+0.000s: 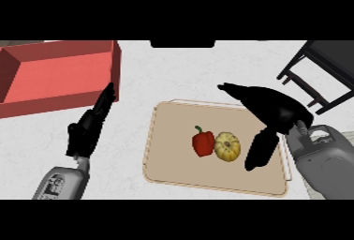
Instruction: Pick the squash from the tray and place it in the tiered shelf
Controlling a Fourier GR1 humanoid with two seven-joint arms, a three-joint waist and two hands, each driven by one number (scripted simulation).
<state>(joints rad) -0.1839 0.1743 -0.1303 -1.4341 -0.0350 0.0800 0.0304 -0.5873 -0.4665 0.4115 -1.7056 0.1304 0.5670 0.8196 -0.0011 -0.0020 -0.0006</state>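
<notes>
Grey forearms enter from the lower edge, and the right hand (276, 112) hangs over the right side of the flat beige tray (173, 173), its fingers (257, 151) straight and spread, the thumb pointing toward the near side; it grips nothing. The round, ribbed yellow squash (227, 146) lies on the tray just left of those fingers, apart from them, and touches or all but touches the red bell pepper (203, 143) on its other side. The left hand (88, 129) rests open on the white counter (207, 70), well left of the tray, fingers stretched toward the red open bin (55, 77).

My judgement is that the grasp has yet to begin. The chief risk is the pepper: fingers closing from the right could shove the squash into it, so both slide across the smooth tray or the pepper gets caught in the grip. The squash's rounded, ribbed body may also roll away under a one-sided push.

At the upper right stands the dark tiered shelf (325, 70), only partly in view; its legs and crossbars lie along the carrying path, and a low lift could knock against them. Nothing else lies between the tray and the shelf.
</notes>
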